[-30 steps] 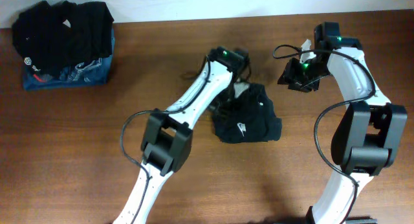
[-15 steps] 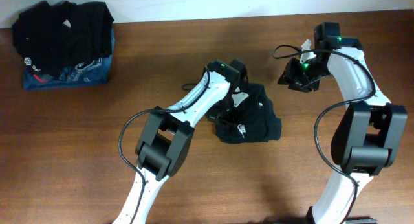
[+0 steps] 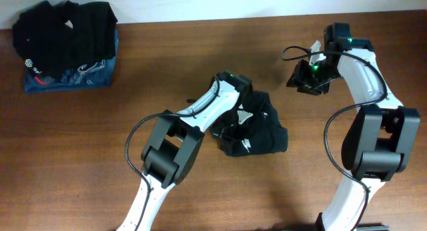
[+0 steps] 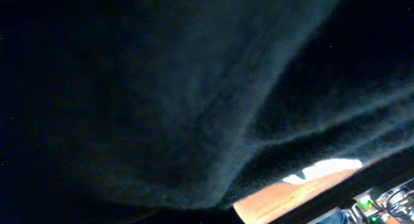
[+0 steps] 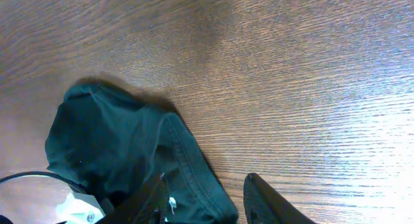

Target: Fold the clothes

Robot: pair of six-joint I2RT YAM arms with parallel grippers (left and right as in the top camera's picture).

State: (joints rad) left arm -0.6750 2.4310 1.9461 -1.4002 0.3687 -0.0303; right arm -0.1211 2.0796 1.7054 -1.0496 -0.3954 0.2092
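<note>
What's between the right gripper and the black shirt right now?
Only bare table, seen overhead; the right gripper hangs apart from the shirt.

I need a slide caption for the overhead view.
Left gripper grips the black garment mid-table; right gripper hovers open, apart.

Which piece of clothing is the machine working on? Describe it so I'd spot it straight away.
On the wooden table, look at the middle, between the two white arms. A small crumpled black garment lies there alone, under the tip of the left arm. Unlike the pile in the far corner, it has no blue print or ribbing.
</note>
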